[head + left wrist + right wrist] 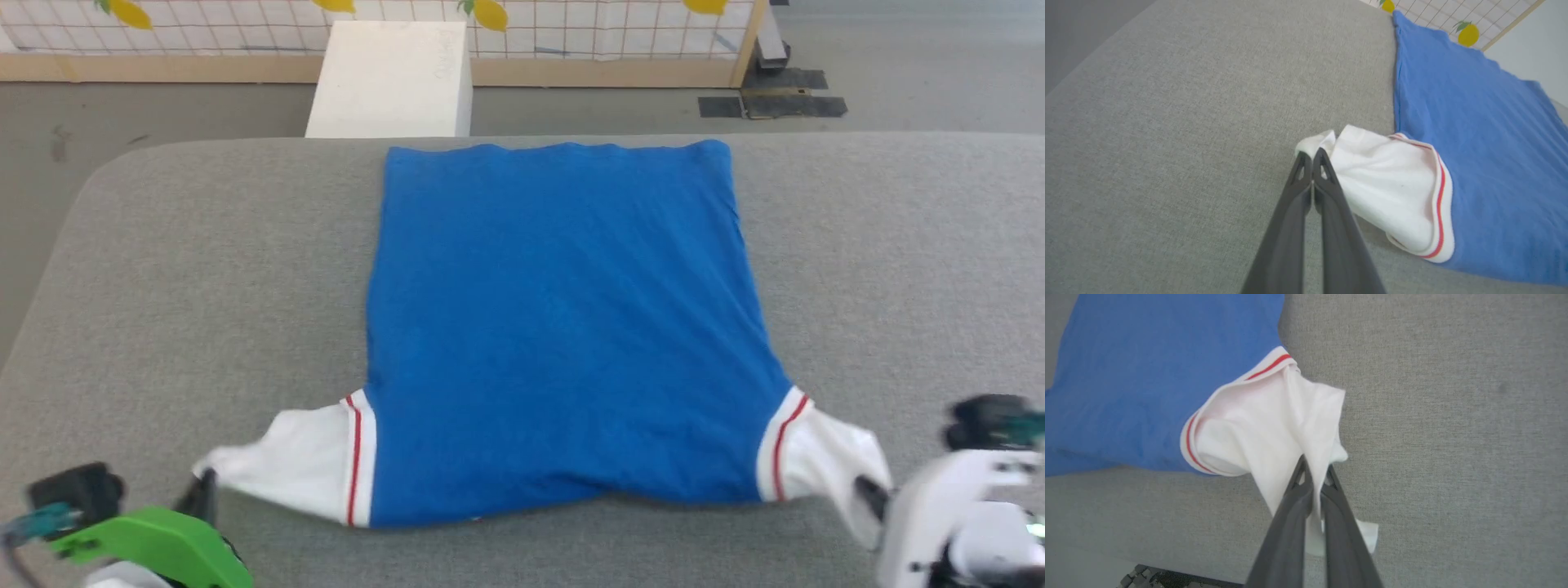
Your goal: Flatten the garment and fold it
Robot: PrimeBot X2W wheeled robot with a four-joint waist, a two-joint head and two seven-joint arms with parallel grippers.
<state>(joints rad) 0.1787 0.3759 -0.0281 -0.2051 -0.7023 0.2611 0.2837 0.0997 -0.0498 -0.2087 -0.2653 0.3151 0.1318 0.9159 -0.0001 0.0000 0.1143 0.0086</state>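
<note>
The garment (563, 327) lies flat on the grey table (163, 269), in the middle of the head view. Its blue body is spread out smooth, with the straight hem near the top of the frame. The two white sleeves with red stripes are near the bottom.

At the lower left of the frame, the left gripper (202, 483) pinches the tip of one sleeve (1392, 192). In the left wrist view its two dark fingers are pressed tight together on the white edge. The sleeve is pulled out to a point.

At the lower right, the right gripper (869, 494) holds the other sleeve (1274, 424). In the right wrist view the fingers are nearly closed, with white cloth caught between them.

A white box (392, 77) stands on the floor past the table's far edge, at the top of the frame.
</note>
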